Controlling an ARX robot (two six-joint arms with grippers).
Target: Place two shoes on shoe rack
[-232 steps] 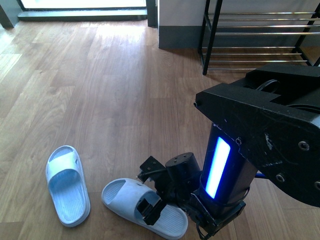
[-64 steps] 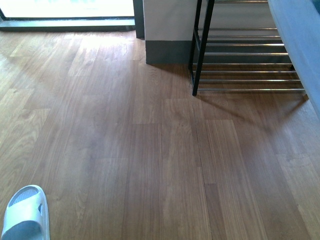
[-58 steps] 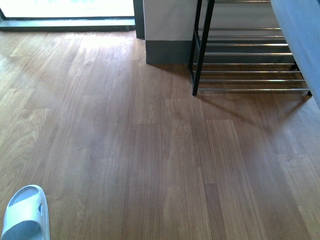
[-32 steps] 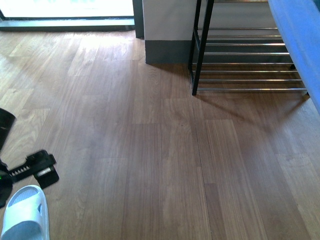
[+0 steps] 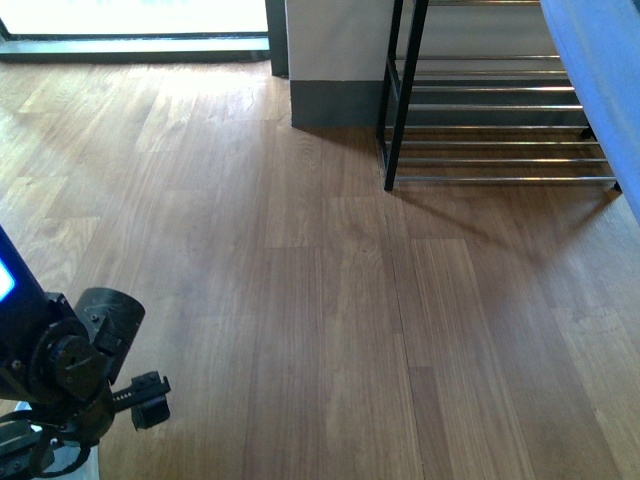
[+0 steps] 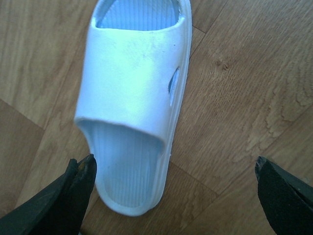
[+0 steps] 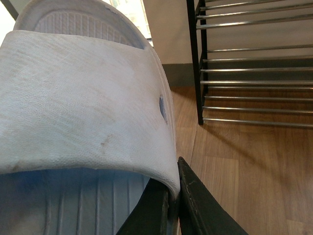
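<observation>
Slides first: we saw one pale blue rubber slide lying flat on the wood-grain floor. Its ribbed footbed sat between the wide-spread fingers of our left gripper, which held nothing. Our right gripper was pinched tight on the side edge of the other slide (pebbled strap, one small oval vent). Beyond it stood the shoe rack, thin chrome bars in a black frame
</observation>
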